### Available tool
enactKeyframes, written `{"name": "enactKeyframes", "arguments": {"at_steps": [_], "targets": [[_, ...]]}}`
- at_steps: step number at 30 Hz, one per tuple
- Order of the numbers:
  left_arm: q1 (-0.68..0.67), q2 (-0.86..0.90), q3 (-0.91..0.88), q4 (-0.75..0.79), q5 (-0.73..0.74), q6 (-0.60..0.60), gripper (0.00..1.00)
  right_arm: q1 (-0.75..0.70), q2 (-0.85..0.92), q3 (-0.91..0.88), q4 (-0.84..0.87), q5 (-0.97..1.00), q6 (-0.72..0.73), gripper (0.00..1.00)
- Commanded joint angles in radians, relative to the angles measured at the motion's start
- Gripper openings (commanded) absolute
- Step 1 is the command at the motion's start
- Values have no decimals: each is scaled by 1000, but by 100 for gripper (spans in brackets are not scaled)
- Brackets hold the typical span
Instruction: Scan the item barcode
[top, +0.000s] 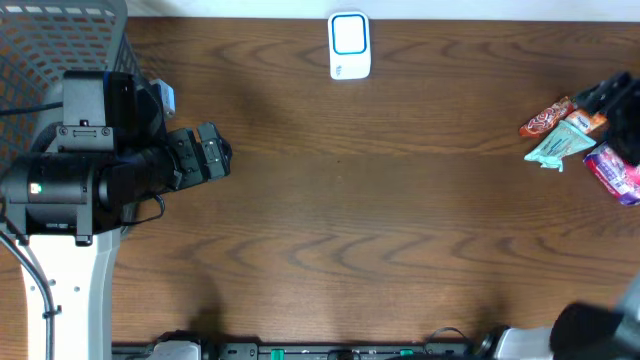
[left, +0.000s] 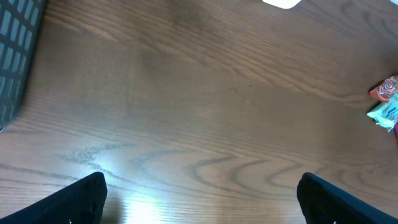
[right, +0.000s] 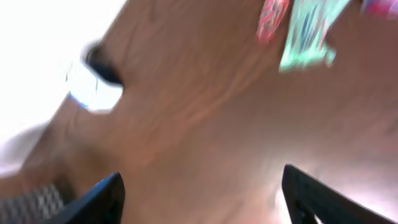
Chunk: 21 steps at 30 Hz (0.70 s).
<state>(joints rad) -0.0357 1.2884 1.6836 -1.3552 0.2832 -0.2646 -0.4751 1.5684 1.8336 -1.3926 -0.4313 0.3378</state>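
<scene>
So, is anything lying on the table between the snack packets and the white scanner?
Nothing visible does. Between the snack packets at the right edge and the white scanner at the far edge, the table shows only bare wood.

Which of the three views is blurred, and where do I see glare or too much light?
Right wrist view: strong motion blur, the snack packets smeared, the upper left corner washed out white. Left wrist view: sharp, with a bright glare patch on the table near the lower edge. Overhead view: sharp and evenly lit, the scanner clear.
</scene>
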Motion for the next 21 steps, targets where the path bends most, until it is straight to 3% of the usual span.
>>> {"name": "enactKeyframes", "arguments": {"at_steps": [1, 6, 7, 12, 21], "targets": [[-3, 0, 16, -1, 4, 10, 98, 72, -92, 2, -95, -23, -63, 75], [-3, 0, 16, -1, 4, 10, 98, 214, -206, 2, -207, 16, -77, 79], [-3, 0, 16, -1, 4, 10, 98, 247, -224, 2, -233, 17, -77, 99], [-3, 0, 16, -1, 4, 10, 98, 371, -286, 1, -299, 14, -69, 99], [-3, 0, 16, -1, 4, 10, 98, 393, -314, 1, -305, 60, -70, 99]]}}
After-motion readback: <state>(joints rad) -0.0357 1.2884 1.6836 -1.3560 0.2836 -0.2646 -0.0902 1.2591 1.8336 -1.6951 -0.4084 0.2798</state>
